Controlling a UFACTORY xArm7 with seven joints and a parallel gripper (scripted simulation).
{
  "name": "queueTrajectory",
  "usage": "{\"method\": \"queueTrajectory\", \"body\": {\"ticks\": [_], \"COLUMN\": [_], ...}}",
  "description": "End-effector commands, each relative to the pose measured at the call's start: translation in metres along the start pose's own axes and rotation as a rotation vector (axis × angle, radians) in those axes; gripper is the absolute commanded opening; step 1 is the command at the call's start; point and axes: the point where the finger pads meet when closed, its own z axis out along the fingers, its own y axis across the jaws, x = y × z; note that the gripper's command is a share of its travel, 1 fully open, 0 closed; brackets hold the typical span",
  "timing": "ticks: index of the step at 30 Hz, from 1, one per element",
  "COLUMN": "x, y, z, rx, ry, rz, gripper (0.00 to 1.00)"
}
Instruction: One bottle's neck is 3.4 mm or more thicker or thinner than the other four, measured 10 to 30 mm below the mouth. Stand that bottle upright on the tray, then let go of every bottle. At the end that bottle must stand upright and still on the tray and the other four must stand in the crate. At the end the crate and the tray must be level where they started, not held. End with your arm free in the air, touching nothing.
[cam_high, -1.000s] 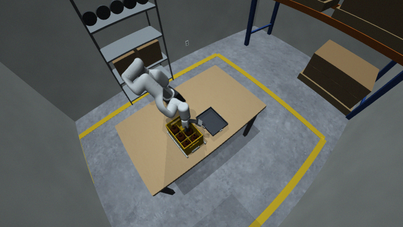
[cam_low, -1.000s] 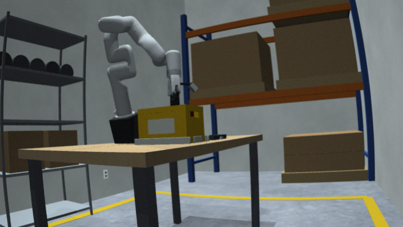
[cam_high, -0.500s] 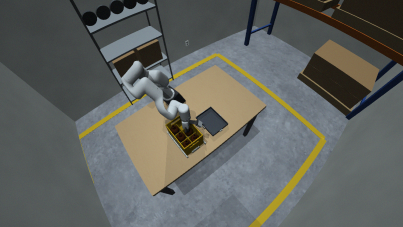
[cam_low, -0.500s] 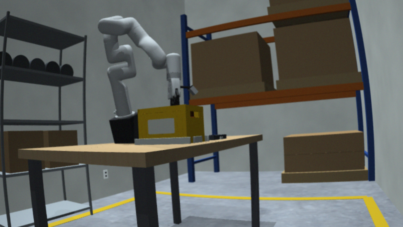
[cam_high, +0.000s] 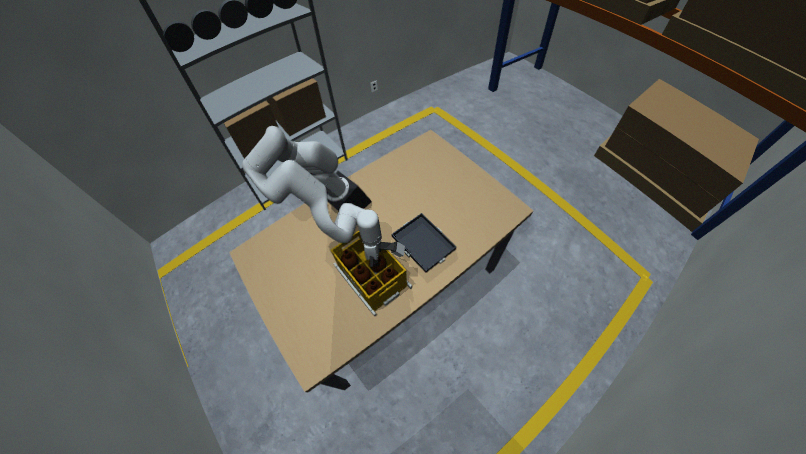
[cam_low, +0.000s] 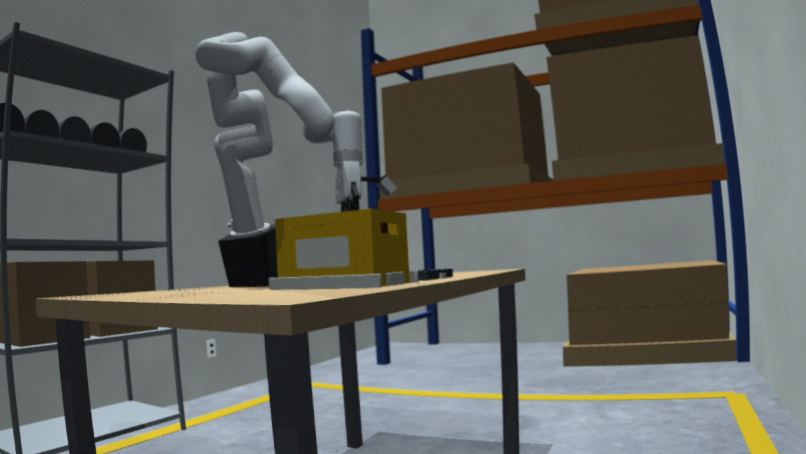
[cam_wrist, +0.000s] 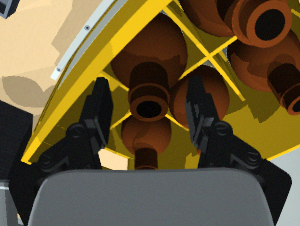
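The bottle (cam_wrist: 149, 89) under the gripper (cam_wrist: 150, 112) stands in a cell of the crate (cam_wrist: 100, 43), mouth up, flanked by the spread fingers. The gripper is apart and grips nothing. Whether this neck is the odd one cannot be judged by eye.

The risk: neighbouring bottles crowd close, so a finger may strike a shoulder or the divider on descent, tilting a bottle or shifting the crate. A grip too near the mouth could let the bottle slip.

Only the wrist view shows necks against fingers. The top view shows the tray (cam_high: 434, 250) just beside the crate on the table (cam_high: 293, 315); the exterior view hides the bottles behind the crate wall.
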Motion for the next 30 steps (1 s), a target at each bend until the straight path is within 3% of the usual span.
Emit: {"method": "queueTrajectory", "body": {"ticks": [1, 23, 24, 30], "x": [0.0012, 0.0012, 0.0012, 0.0012], "y": [0.0009, 0.0009, 0.0009, 0.0009], "z": [0.0002, 0.0020, 0.0020, 0.0020], "rx": [-0.003, -0.003, -0.003, -0.003], "ry": [0.002, 0.002, 0.002, 0.002], "rz": [0.000, 0.000, 0.000, 0.000], "gripper": [0.65, 0.65, 0.00, 0.00]}}
